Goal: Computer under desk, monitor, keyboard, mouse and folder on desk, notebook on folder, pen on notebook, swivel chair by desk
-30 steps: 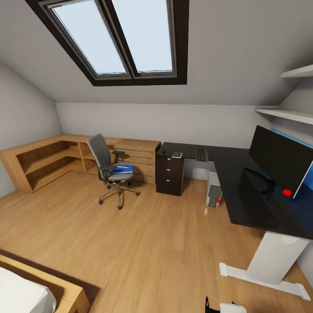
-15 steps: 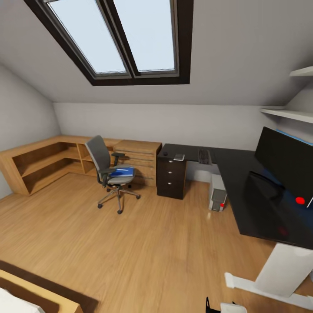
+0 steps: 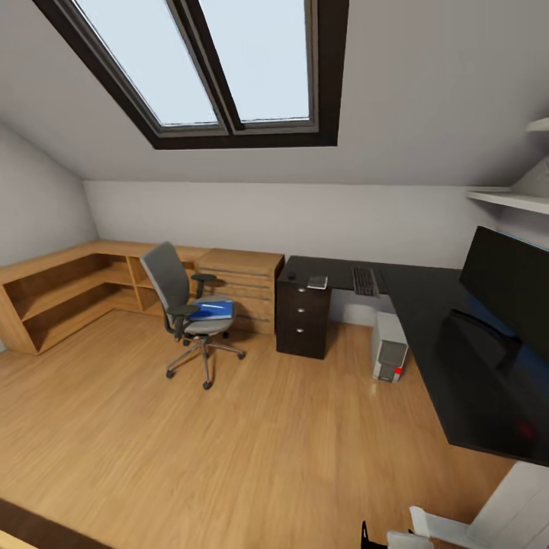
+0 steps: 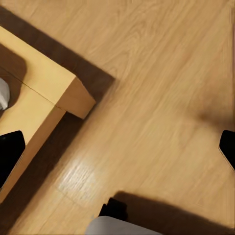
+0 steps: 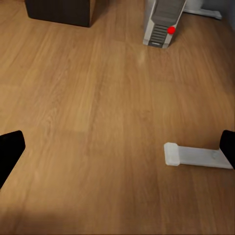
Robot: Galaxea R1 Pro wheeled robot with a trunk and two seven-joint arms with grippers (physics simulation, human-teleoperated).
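The folder (image 3: 212, 309) lies flat on the seat of the swivel chair (image 3: 185, 313), which stands on the wood floor (image 3: 252, 450) well apart from the bench (image 3: 457, 358), in front of the low wooden shelf units (image 3: 76, 293). On the bench's far wing sit the keyboard (image 3: 364, 281), the notebook (image 3: 317, 282) and a small dark mouse (image 3: 291, 276), all near the black drawer unit (image 3: 303, 320). The monitor (image 3: 507, 286) stands on the near wing, and the computer (image 3: 390, 347) rests on the floor under the bench. A pen is discernible on the folder.

In the wrist views, the left gripper (image 4: 117, 152) and right gripper (image 5: 117, 152) have their fingers spread wide, released, over bare floor; the left wrist view also catches a wooden bed corner (image 4: 54, 93).

The main risk looks to be the castored chair: a nudge from the base while reaching for the folder could roll it away. The bench's white foot (image 5: 196, 155) also lies near the right arm's path and could snag.
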